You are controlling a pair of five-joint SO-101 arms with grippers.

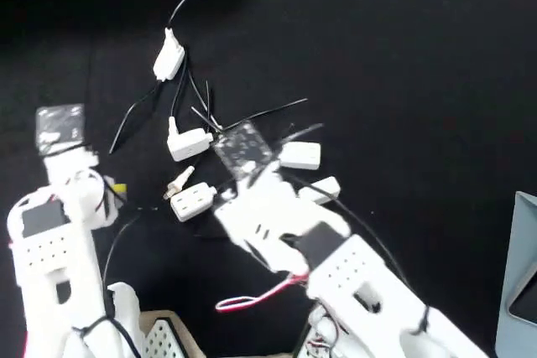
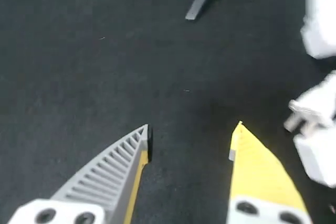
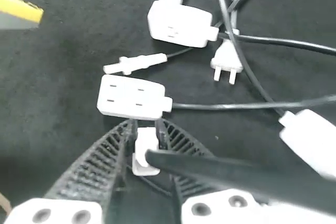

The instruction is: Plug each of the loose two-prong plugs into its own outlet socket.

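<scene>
Right hand (image 3: 144,129) low, tight around white plug (image 3: 143,153) near outlet socket (image 3: 131,96); left hand (image 2: 190,137) wide.

Your table (image 1: 419,81) wears a black matt cloth, faintly fuzzy. The outlet sockets (image 3: 131,97) and the held plug (image 3: 144,153) are smooth white plastic with a soft sheen, their cords (image 3: 226,106) sleek black. Your right end effector (image 3: 143,129) shows dark ribbed plastic fingers; your left end effector (image 2: 192,127) has one grey ribbed, one smooth yellow.
</scene>
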